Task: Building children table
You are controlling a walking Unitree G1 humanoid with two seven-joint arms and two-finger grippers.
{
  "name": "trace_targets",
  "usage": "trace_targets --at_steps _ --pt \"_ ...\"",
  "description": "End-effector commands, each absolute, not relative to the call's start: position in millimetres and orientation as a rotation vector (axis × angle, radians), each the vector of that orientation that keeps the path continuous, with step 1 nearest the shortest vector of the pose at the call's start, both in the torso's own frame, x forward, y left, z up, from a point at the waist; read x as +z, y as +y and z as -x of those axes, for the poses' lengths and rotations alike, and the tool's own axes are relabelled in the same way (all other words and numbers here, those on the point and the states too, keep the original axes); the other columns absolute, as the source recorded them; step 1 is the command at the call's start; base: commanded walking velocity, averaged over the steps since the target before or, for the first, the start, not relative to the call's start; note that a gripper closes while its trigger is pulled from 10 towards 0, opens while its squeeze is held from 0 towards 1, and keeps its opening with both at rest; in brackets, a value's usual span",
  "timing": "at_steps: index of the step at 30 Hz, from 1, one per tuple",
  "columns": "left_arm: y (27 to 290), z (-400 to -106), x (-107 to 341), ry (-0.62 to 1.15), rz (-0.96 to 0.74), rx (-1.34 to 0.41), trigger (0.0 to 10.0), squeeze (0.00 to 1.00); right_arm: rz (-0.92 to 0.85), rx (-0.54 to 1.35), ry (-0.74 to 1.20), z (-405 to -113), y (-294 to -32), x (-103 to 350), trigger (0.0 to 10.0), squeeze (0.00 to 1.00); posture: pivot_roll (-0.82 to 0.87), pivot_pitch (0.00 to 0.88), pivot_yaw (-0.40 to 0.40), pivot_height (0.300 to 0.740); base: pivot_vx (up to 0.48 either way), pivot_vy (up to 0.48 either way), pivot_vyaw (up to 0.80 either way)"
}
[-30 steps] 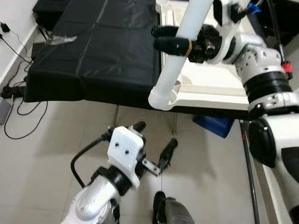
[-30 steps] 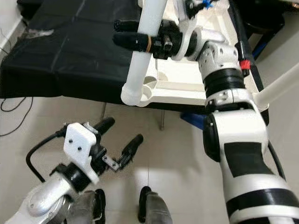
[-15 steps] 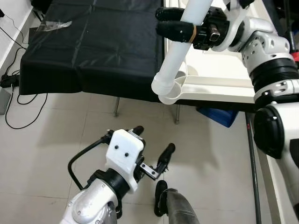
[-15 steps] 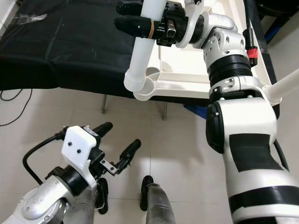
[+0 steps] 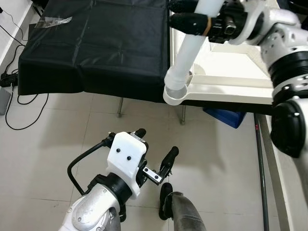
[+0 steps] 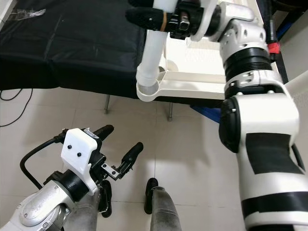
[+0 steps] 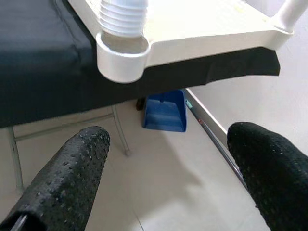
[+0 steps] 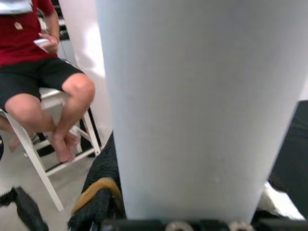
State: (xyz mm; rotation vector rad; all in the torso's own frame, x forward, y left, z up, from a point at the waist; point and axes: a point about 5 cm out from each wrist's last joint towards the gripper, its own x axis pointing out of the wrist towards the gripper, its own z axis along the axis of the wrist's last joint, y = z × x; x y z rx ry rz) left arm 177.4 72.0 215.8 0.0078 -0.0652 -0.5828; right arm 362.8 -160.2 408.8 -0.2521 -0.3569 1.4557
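Note:
A white plastic table top (image 5: 226, 72) lies upside down, resting on a black-covered table (image 5: 106, 43). My right gripper (image 5: 192, 14) is shut on a white table leg (image 5: 190, 48), held tilted above the top. The leg's ribbed lower end (image 7: 122, 14) sits at the mouth of the round corner socket (image 7: 122, 55); how deep it sits I cannot tell. The leg (image 8: 202, 106) is very close in the right wrist view. My left gripper (image 5: 156, 144) hangs open and empty over the floor, below and in front of that corner.
A blue dustpan (image 7: 166, 110) lies on the tiled floor under the table, beside a metal rod (image 5: 260, 168). Cables (image 5: 19, 110) trail on the floor at the left. A person sits on a white chair (image 8: 43, 77) beyond the leg.
The camera has shifted back. My right gripper has swung the leg's lower end sideways from beside the corner socket to right over it. The left gripper stays open and low.

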Motion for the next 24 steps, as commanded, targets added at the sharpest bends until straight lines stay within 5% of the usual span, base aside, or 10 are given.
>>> trace_targets --at_steps 1,4,7,10,12,13,24 --pt "71.4 -176.3 209.3 -0.028 -0.007 -0.598 10.0 0.00 0.281 1.465 -0.365 -359.9 -162.5 414.3 0.0 0.00 0.20 0.420 -0.052 0.740 0.000 0.000 0.00" --pt "71.2 -177.3 209.9 -0.028 -0.010 -0.600 10.0 0.00 0.302 1.455 -0.347 -360.6 -164.1 411.6 0.2 0.00 0.20 0.419 -0.056 0.740 0.000 0.000 0.00" --pt "71.0 -178.1 210.7 -0.027 -0.012 -0.601 10.0 0.00 0.296 1.455 -0.352 -361.1 -165.1 409.1 1.8 0.00 0.20 0.424 -0.052 0.740 0.000 0.000 0.00" --pt "71.3 -178.6 211.1 -0.027 -0.009 -0.599 10.0 0.00 0.287 1.455 -0.362 -361.4 -165.3 407.7 1.8 0.00 0.20 0.425 -0.050 0.740 0.000 0.000 0.00" --pt "71.1 -178.3 210.8 -0.026 -0.008 -0.600 10.0 0.00 0.283 1.461 -0.362 -361.8 -164.6 405.5 1.1 0.00 0.20 0.425 -0.050 0.740 0.000 0.000 0.00" --pt "71.1 -178.2 210.8 -0.025 -0.013 -0.603 10.0 0.00 0.269 1.474 -0.364 -362.2 -162.4 402.4 0.0 0.00 0.21 0.427 -0.045 0.740 0.000 0.000 0.00" --pt "71.6 -178.0 209.4 -0.021 -0.016 -0.603 10.0 0.00 0.259 1.563 -0.380 -358.5 -145.5 398.4 0.0 0.00 0.20 0.408 -0.044 0.740 0.000 0.000 0.00"
